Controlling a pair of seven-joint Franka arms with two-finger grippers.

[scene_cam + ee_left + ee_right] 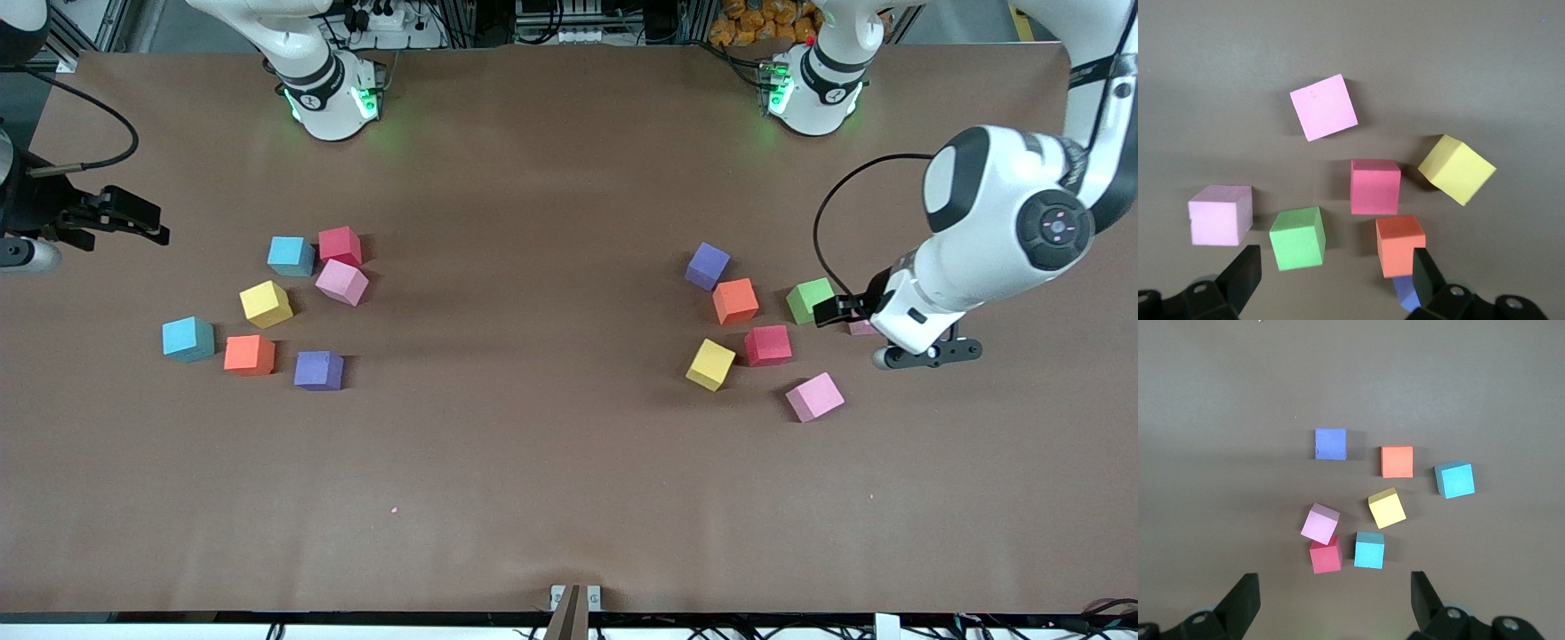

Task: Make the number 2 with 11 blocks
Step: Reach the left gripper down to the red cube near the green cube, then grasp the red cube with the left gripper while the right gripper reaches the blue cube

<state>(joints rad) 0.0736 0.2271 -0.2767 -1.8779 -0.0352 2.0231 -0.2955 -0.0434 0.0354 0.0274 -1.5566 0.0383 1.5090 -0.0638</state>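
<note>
Judging from how the small matte foam cubes lie, no part of the digit is laid out yet: the blocks sit in two loose clusters on the brown bench (569, 498), and its middle has no cube on it. Toward the right arm's end lie seven: a light blue cube (291, 256), a red cube (340, 245), a pink cube (342, 282), a yellow cube (266, 304), a second light blue cube (188, 339), an orange cube (250, 355) and a purple cube (318, 370). Toward the left arm's end lie a purple cube (708, 266), an orange cube (735, 301), a green cube (810, 300), a red cube (768, 345), a yellow cube (710, 364), a pink cube (814, 396) and a second, paler pink cube (1220, 215) mostly hidden under the arm in the front view. The left claw (1331, 273) hangs above this cluster with its fingers spread wide and nothing between them, the green cube and orange cube lying below the gap. The right claw (1331, 597) is equally wide and empty, over the bench by its own cluster. The step in hand looks like choosing a first block; the next move calls for dropping squarely over one cube, probably the green, turning the wrist to match its faces and avoiding its close neighbours
</note>
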